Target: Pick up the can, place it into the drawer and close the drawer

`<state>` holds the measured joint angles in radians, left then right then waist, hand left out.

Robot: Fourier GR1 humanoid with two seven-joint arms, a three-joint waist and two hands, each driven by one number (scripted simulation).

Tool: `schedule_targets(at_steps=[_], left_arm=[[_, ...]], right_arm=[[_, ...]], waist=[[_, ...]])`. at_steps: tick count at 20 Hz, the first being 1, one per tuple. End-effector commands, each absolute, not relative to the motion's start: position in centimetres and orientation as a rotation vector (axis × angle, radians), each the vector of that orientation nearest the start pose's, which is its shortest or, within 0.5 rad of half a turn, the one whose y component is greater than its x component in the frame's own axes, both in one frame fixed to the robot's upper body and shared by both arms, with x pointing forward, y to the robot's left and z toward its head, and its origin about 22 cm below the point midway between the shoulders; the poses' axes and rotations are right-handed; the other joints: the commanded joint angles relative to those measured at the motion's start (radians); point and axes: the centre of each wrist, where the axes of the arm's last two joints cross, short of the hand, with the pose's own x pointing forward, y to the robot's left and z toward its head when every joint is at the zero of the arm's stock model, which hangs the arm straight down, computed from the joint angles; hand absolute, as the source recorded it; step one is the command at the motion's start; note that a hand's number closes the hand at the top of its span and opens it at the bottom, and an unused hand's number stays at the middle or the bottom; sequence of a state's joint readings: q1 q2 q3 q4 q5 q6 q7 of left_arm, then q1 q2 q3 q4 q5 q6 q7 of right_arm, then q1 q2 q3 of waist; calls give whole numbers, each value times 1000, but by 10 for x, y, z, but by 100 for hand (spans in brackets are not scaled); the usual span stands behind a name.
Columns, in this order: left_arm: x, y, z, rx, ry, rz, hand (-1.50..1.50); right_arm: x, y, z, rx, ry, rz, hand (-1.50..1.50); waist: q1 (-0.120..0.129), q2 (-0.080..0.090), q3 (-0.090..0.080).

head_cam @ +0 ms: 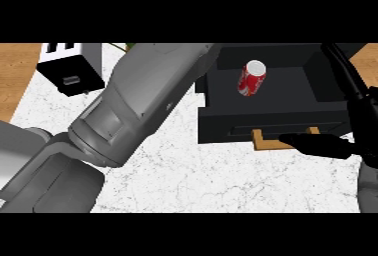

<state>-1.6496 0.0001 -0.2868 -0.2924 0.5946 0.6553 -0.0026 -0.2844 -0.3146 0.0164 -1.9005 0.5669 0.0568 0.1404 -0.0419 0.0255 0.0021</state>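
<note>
Parking right hand (325,145) at the wooden handle (266,143), fingers straight, holding nothing, with the can (252,79) up past it inside the drawer (244,127).

The can (252,79) is red with white top, the drawer (273,100) is black, and the counter (221,175) is white marble with grey veins.

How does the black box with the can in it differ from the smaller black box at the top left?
The drawer is larger and open-topped, with a red can standing inside; the black appliance is smaller, with black slots in its white top. The drawer's front has a tan handle; the appliance shows none. Both are black, on the white counter.
</note>
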Motion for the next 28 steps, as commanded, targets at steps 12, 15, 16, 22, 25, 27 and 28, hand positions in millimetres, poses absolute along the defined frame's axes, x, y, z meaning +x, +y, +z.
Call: schedule_targets(at_steps=[12, 15, 16, 22, 25, 27, 28], left_arm=[[449, 8, 257, 49, -1701, 7, -150], [447, 6, 275, 66, -1714, 21, -150], [451, 20, 263, 62, -1715, 9, -150], [452, 33, 249, 83, -1721, 2, -150], [459, 61, 278, 93, -1708, 5, -150], [456, 55, 275, 91, -1723, 2, -150], [452, 48, 279, 63, -1703, -11, -150]], right_arm=[[358, -204, 86, -979, -1790, 974, -150], [370, -187, 60, -1017, -1781, 969, -150], [377, -199, 73, -1033, -1785, 959, -150], [403, -190, 53, -1178, -1759, 889, -150], [413, -191, 52, -1230, -1767, 841, -150], [424, -174, 59, -1248, -1789, 846, -150], [429, -188, 64, -1281, -1775, 858, -150]], waist=[[57, -13, -1], [63, -13, -1], [63, -19, -1], [101, -20, -2], [102, -19, -1], [113, -14, -1], [125, -17, -1]])
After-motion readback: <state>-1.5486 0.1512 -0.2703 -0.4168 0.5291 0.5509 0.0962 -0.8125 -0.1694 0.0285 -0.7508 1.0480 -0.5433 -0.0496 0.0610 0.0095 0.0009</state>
